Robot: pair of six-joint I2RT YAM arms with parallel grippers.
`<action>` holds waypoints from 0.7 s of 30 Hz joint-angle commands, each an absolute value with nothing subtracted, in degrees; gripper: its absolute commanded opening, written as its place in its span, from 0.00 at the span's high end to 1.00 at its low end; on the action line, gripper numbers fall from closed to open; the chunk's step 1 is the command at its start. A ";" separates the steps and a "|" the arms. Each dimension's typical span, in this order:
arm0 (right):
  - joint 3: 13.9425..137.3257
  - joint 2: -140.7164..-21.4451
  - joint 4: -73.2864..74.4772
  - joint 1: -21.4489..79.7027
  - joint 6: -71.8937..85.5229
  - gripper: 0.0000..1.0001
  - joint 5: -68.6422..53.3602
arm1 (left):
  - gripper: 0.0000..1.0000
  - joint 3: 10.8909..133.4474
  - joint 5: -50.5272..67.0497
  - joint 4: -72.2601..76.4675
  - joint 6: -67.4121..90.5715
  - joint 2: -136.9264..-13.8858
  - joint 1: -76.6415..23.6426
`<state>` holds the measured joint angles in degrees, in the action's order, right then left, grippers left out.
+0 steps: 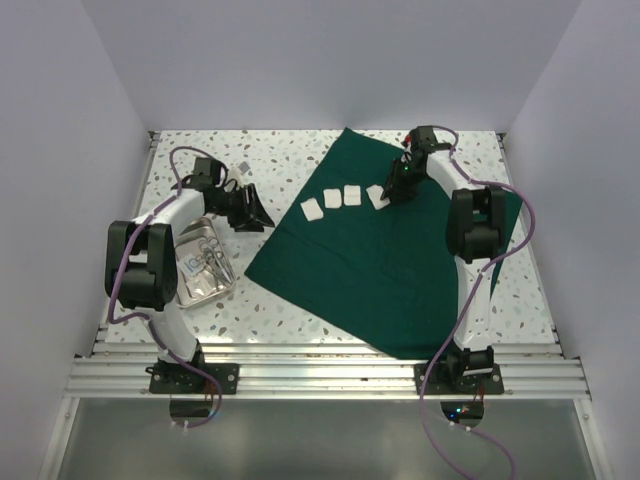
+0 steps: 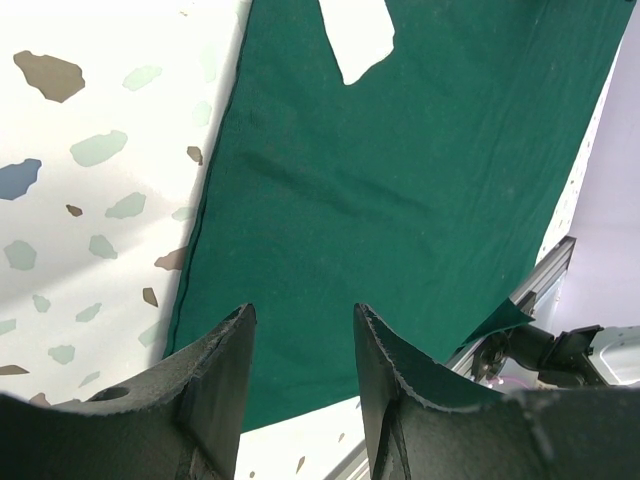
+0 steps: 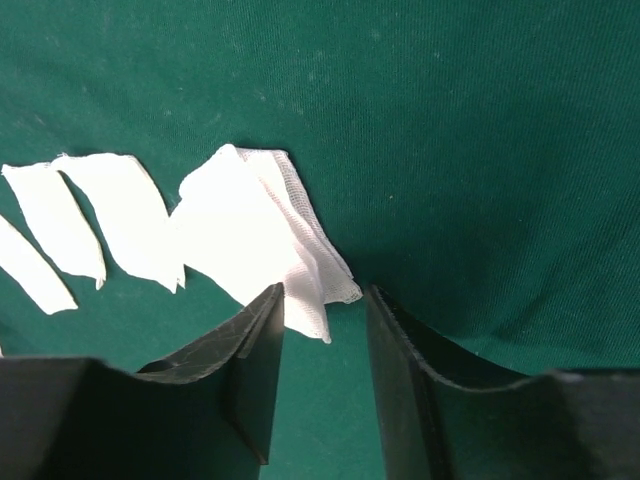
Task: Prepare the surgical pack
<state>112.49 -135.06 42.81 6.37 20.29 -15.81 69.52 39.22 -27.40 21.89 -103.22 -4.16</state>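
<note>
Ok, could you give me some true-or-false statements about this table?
1. The green cloth lies spread flat. True.
2. The steel tray sits on the cloth. False: it sits on the table, left of the cloth.
3. The white gauze squares lie on the cloth. True.
4. The left tool grips a gauze square. False: its jaws are apart and empty.
5. The right tool hangs over the tray. False: it is at the rightmost gauze square.

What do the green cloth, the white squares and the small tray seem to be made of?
Green cloth: woven textile, matte; fine weave and soft creases show. White squares: probably folded gauze; an open mesh shows at the layered edges. Tray: likely steel, polished; it gleams.
</note>
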 commanded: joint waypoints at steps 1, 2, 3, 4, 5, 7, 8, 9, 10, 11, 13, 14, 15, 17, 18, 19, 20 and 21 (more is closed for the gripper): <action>113.73 -133.33 44.65 6.33 18.20 0.56 -12.83 | 0.52 69.26 40.69 -25.40 21.80 -102.75 -4.48; 113.30 -133.16 44.47 6.24 18.19 0.53 -12.66 | 0.52 69.26 40.69 -25.40 21.80 -102.74 -4.40; 113.03 -133.07 44.56 6.24 18.11 0.53 -12.57 | 0.52 69.26 40.61 -25.40 21.80 -102.74 -4.39; 112.94 -132.98 44.56 6.33 17.93 0.53 -12.74 | 0.52 69.26 40.61 -25.49 21.80 -102.83 -4.48; 112.94 -132.98 44.47 6.24 17.93 0.53 -12.92 | 0.52 69.26 40.61 -25.40 21.80 -102.92 -4.40; 112.85 -133.15 44.30 6.33 18.28 0.53 -13.10 | 0.52 69.26 40.96 -25.14 21.97 -103.18 -4.48; 112.94 -133.15 44.21 6.33 18.37 0.53 -13.10 | 0.52 69.34 41.04 -25.05 22.15 -103.36 -4.48; 112.94 -133.24 44.12 6.33 18.37 0.54 -13.18 | 0.52 69.26 41.31 -25.05 22.24 -103.27 -4.48; 112.94 -133.59 44.12 6.50 18.46 0.54 -13.44 | 0.52 69.34 41.31 -24.96 22.24 -103.45 -4.48; 113.11 -133.85 44.03 6.59 18.46 0.55 -13.62 | 0.52 69.35 41.40 -24.96 22.24 -103.36 -4.48; 113.12 -134.56 44.12 7.12 18.28 0.56 -13.62 | 0.52 69.35 41.31 -24.96 22.24 -103.36 -4.48; 113.03 -134.73 44.03 7.29 18.37 0.56 -13.62 | 0.52 69.35 41.40 -24.96 22.24 -103.45 -4.48; 112.94 -135.00 43.69 7.38 18.63 0.56 -13.80 | 0.52 69.35 41.40 -24.96 22.24 -103.45 -4.40; 112.68 -135.53 43.16 7.64 18.98 0.57 -14.24 | 0.52 69.43 41.40 -25.05 22.24 -103.36 -4.39; 112.68 -135.70 42.81 7.82 19.25 0.57 -14.24 | 0.52 69.35 41.31 -25.05 22.24 -103.19 -4.48; 112.76 -135.79 42.80 8.00 19.42 0.58 -14.15 | 0.52 69.35 41.31 -25.14 22.15 -103.18 -4.48; 113.20 -136.23 42.80 8.09 19.51 0.58 -14.24 | 0.52 69.26 41.31 -25.14 22.15 -103.18 -4.40; 113.55 -136.40 42.98 8.17 19.51 0.59 -14.15 | 0.52 69.26 41.31 -25.14 22.15 -103.18 -4.39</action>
<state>112.51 -134.96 42.81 7.18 19.84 -15.16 69.52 40.07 -27.22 21.93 -103.26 -4.21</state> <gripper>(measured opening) 0.417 0.480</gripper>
